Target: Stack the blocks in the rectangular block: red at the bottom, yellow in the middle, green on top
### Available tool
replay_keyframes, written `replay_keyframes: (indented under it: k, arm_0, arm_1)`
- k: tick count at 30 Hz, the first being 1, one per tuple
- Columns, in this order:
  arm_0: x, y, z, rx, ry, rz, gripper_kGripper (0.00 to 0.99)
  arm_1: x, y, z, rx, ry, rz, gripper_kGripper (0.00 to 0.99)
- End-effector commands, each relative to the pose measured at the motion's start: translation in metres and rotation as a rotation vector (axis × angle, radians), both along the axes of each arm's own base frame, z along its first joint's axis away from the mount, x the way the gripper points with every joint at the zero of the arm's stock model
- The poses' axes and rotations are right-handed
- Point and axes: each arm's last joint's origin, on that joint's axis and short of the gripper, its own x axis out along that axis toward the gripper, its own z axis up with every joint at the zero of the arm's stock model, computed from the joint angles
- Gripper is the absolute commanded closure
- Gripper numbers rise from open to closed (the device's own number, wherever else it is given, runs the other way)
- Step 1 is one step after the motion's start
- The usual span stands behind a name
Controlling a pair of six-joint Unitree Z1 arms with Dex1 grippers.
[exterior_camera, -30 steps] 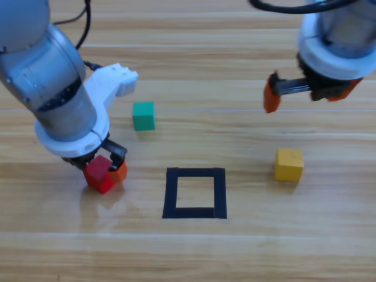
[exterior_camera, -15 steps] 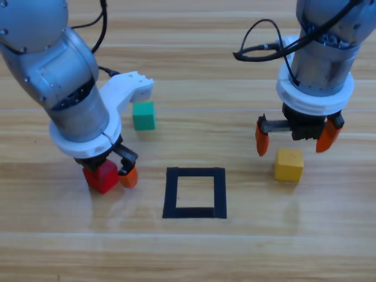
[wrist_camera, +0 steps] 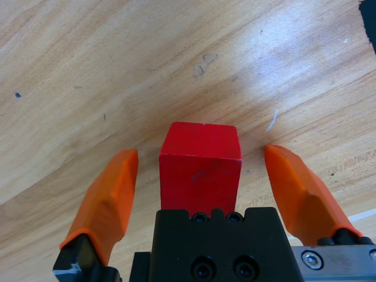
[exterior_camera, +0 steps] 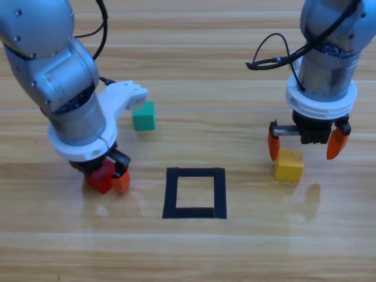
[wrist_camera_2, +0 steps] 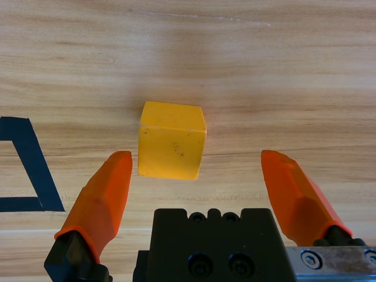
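Observation:
The red cube sits on the wood left of the black tape rectangle. My left gripper is low around it; in the left wrist view the red cube stands between the jaws of the open left gripper, with a gap on each side. The yellow cube rests right of the rectangle. My right gripper hangs open just behind and above it, and the right wrist view shows the yellow cube ahead of the right gripper, nearer its left jaw. The green cube lies behind the rectangle, to the left.
Bare wood shows inside the tape rectangle. A black cable loops off the right arm. The left arm's bulk overhangs the table's left side near the green cube.
The right arm came forward and down from the back right until its gripper stood over the yellow cube. The left gripper stayed at the red cube, turning slightly.

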Motion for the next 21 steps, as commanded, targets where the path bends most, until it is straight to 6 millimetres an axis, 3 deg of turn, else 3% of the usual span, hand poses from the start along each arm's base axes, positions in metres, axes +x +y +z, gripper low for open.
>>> replay_keyframes:
  k: [1, 3, 8, 11, 12, 14, 17, 21]
  arm_0:
    - [0.006, 0.004, -0.017, 0.005, 0.047, 0.006, 0.228]
    - [0.006, 0.004, -0.018, 0.003, 0.049, 0.005, 0.329]
    - [0.007, 0.003, -0.015, -0.011, 0.041, 0.010, 0.832]
    - [0.007, 0.003, -0.010, -0.024, 0.028, 0.034, 0.846]
    - [0.007, 0.003, -0.008, -0.028, 0.022, 0.050, 0.846]
    - [0.008, -0.001, -0.003, -0.048, 0.008, 0.082, 0.872]
    - [0.008, -0.014, 0.004, -0.083, 0.003, 0.126, 0.907]
    - [0.010, -0.046, 0.017, -0.094, 0.013, 0.193, 0.926]
  arm_1:
    - [0.014, 0.002, -0.037, -0.053, 0.058, 0.019, 0.040]
    - [0.016, 0.004, -0.044, -0.060, 0.066, 0.022, 0.065]
    - [0.018, 0.006, -0.054, -0.060, 0.089, 0.026, 0.143]
    - [0.018, 0.008, -0.058, -0.057, 0.101, 0.029, 0.214]
    - [0.018, 0.008, -0.061, -0.049, 0.114, 0.038, 0.286]
    - [0.018, 0.009, -0.063, -0.038, 0.126, 0.050, 0.507]
    - [0.017, 0.010, -0.058, -0.004, 0.131, 0.096, 0.953]
    - [0.006, 0.007, -0.041, 0.084, 0.162, 0.159, 0.990]
